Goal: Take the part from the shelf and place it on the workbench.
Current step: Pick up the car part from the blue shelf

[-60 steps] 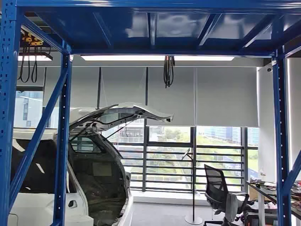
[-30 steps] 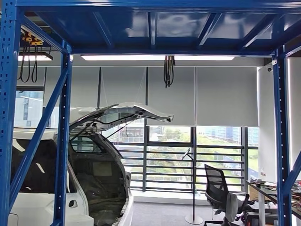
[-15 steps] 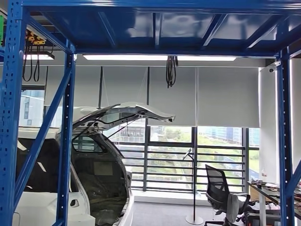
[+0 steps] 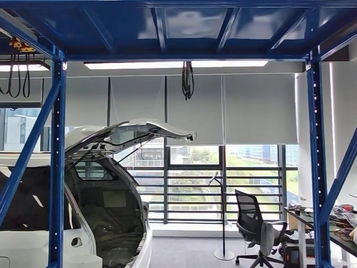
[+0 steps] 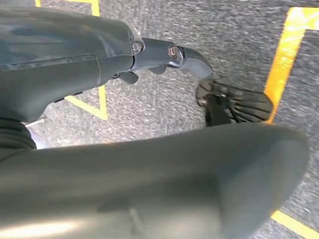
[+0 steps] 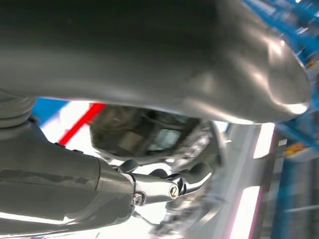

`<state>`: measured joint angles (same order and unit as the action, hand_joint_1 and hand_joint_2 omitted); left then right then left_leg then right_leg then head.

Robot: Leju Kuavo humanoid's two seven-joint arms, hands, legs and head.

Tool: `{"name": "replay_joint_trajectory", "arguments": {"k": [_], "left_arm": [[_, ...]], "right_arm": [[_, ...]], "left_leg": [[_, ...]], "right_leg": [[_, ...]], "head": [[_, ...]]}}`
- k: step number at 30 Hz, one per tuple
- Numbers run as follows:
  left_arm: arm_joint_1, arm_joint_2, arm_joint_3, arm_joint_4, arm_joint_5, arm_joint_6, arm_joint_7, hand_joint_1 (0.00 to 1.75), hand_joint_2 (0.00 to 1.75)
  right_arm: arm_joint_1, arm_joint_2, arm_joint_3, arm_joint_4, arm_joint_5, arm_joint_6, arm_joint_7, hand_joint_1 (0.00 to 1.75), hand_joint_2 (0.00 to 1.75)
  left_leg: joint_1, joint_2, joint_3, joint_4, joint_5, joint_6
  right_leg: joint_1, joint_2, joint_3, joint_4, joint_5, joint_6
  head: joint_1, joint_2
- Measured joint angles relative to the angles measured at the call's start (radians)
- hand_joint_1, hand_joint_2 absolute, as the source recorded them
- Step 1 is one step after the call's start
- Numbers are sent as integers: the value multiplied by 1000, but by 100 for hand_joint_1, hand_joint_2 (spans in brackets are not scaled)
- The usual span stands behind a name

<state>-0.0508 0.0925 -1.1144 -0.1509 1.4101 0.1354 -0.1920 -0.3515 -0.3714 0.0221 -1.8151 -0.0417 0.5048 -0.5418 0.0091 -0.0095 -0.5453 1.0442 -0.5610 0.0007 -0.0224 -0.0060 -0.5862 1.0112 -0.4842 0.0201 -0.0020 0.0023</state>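
Can't spot the part anywhere on the tall blue steel shelf [image 4: 57, 167], and both the left hand [image 5: 165, 55] and right hand [image 6: 165, 186] hold nothing, fingers loosely apart.

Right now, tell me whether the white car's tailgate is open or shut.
Open. The tailgate is raised above the white car, and the cargo area below it is exposed.

Head cam high, facing fwd through blue rack [image 4: 57, 167] to white car [image 4: 105, 212], left wrist cam close over floor [image 5: 240, 30], right wrist cam blurred, same car [image 6: 150, 134].
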Motion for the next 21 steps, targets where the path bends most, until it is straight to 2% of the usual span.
{"name": "replay_joint_trajectory", "arguments": {"k": [1,3,4,5,6,8,9,10,13,15,16,18,19,20,21], "left_arm": [[-4,3,-15,4,18,1,-2,0,0],[-10,7,-43,13,53,4,-6,0,0],[-12,10,-57,17,70,5,-9,0,0],[-13,12,-70,21,86,6,-11,0,0],[-14,15,-81,24,98,7,-13,0,0],[-16,19,-99,29,109,8,-18,0,0],[-18,21,-107,31,110,8,-20,0,0],[-19,22,-114,33,111,8,-21,0,0],[-23,22,-129,37,111,7,-22,0,0],[-25,22,-137,39,111,6,-23,0,0],[-27,23,-140,39,111,5,-25,0,0],[-27,23,-144,41,111,4,-27,0,0],[-27,24,-146,41,111,3,-28,0,0],[-27,24,-147,41,112,3,-29,0,0],[-27,24,-149,42,112,3,-31,0,0]], "right_arm": [[-11,-9,3,-27,-3,9,-7,0,0],[-28,-26,11,-74,-9,26,-20,0,0],[-36,-33,16,-94,-12,34,-26,0,0],[-42,-40,20,-113,-15,42,-32,0,0],[-48,-46,24,-131,-18,50,-37,0,0],[-59,-54,29,-161,-24,61,-44,0,0],[-64,-57,31,-173,-26,65,-46,0,0],[-68,-60,34,-183,-28,67,-47,0,0],[-72,-69,42,-203,-30,70,-47,0,0],[-75,-75,48,-211,-30,70,-46,0,0],[-76,-78,51,-213,-30,69,-45,0,0],[-72,-81,56,-215,-31,68,-40,0,0],[-66,-82,58,-215,-32,67,-35,0,0],[-59,-84,61,-215,-34,66,-29,0,0],[-52,-86,64,-214,-37,64,-22,0,0]], "left_leg": [[1,0,-24,52,-30,-4],[2,0,-93,191,-87,-8],[2,0,-120,241,-98,-9],[3,0,-131,254,-89,-10],[5,0,-123,228,-61,-10],[11,-5,-72,101,16,-10],[13,-10,-48,42,40,-10],[14,-14,-34,4,51,-8],[11,-13,-30,-13,53,6],[11,-6,-29,-16,57,20],[11,-2,-29,-17,58,26],[5,5,-29,-17,58,33],[2,7,-29,-17,58,34],[-2,9,-29,-17,57,36],[-5,10,-28,-17,57,37]], "right_leg": [[-1,0,1,-1,0,-5],[0,2,0,-1,-1,-9],[0,5,1,-1,-1,-10],[0,8,2,-1,-1,-9],[0,13,3,0,-2,-8],[-1,22,5,1,-4,-4],[0,28,4,3,-5,1],[2,33,2,5,-5,7],[0,44,-5,4,-1,25],[-2,34,-17,33,-24,32],[-2,26,-36,78,-51,34],[-1,17,-96,214,-115,35],[-1,16,-122,270,-133,35],[0,16,-133,293,-132,32],[3,15,-124,275,-113,28]], "head": [[0,0],[0,0],[0,0],[0,0],[0,0],[0,0],[0,0],[0,0],[0,0],[0,0],[0,0],[0,0],[0,0],[0,0],[0,0]]}}
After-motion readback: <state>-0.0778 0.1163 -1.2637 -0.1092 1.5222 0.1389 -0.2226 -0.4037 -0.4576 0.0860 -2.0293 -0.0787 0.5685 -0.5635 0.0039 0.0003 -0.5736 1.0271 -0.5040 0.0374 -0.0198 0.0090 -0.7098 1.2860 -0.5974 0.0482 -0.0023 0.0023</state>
